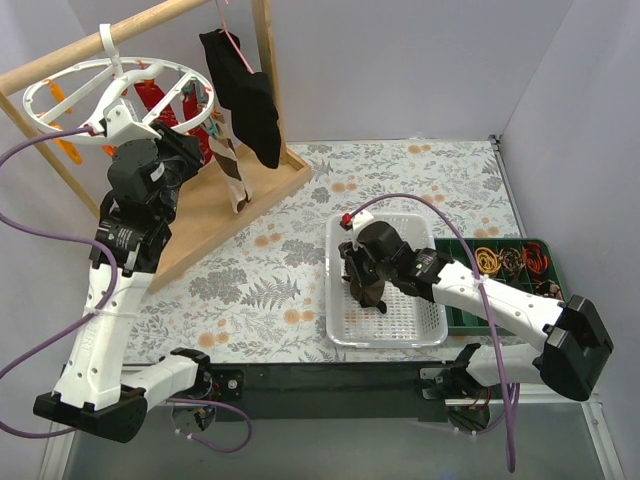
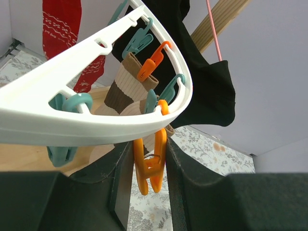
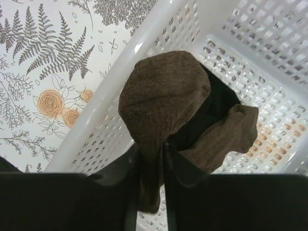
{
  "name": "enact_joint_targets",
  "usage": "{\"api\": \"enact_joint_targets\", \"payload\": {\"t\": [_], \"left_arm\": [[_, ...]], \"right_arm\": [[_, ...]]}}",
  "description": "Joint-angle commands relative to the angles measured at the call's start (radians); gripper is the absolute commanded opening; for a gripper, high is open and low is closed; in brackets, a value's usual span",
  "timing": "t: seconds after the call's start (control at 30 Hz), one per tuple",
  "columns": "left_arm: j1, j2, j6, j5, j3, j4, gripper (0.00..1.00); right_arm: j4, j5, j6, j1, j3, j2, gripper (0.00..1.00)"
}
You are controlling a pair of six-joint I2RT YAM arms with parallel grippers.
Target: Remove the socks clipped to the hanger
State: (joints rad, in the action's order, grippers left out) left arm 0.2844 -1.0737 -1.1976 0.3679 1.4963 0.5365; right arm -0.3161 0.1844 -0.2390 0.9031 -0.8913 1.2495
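Note:
The white ring hanger (image 1: 62,88) hangs from the wooden rack's bar at the top left. A red patterned sock (image 2: 62,24) and a brown-and-beige striped sock (image 2: 127,89) are clipped under its rim (image 2: 96,115). My left gripper (image 2: 147,161) reaches up under the ring, and its fingers press both sides of a dangling orange clip (image 2: 153,166). My right gripper (image 3: 152,154) is over the white basket (image 1: 400,332), shut on a strip of a dark brown sock (image 3: 163,91). That sock droops onto the basket's floor.
A black garment (image 1: 250,100) on a thin pink wire hanger hangs from the wooden rack (image 1: 220,215) just right of the ring. A green tray (image 1: 510,262) of coiled cables stands right of the basket. White walls close in on both sides.

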Motion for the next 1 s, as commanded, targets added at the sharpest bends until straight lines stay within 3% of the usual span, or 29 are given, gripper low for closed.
{"api": "enact_joint_targets", "payload": {"t": [0.0, 0.2, 0.37, 0.47, 0.63, 0.77, 0.97], "left_arm": [[0.004, 0.032, 0.006, -0.038, -0.03, 0.019, 0.11], [0.004, 0.037, 0.004, -0.047, -0.034, 0.026, 0.11], [0.002, 0.043, 0.003, -0.05, -0.036, 0.028, 0.11], [0.002, 0.04, 0.003, -0.049, -0.031, 0.031, 0.11], [0.002, 0.038, -0.003, -0.06, -0.03, 0.033, 0.11], [0.002, 0.035, -0.007, -0.063, -0.024, 0.039, 0.11], [0.002, 0.035, -0.005, -0.064, -0.013, 0.043, 0.11]], "right_arm": [[-0.032, -0.036, -0.029, -0.01, 0.006, -0.025, 0.39], [-0.034, 0.001, 0.027, -0.018, -0.104, 0.024, 0.64], [0.006, -0.009, 0.137, -0.018, -0.293, 0.171, 0.68], [0.08, -0.097, 0.162, -0.018, -0.418, 0.269, 0.71], [0.225, -0.233, 0.168, -0.017, -0.616, 0.441, 0.73], [0.429, -0.304, 0.171, -0.018, -0.696, 0.542, 0.82], [0.479, -0.355, 0.179, -0.001, -0.908, 0.72, 0.85]]}}
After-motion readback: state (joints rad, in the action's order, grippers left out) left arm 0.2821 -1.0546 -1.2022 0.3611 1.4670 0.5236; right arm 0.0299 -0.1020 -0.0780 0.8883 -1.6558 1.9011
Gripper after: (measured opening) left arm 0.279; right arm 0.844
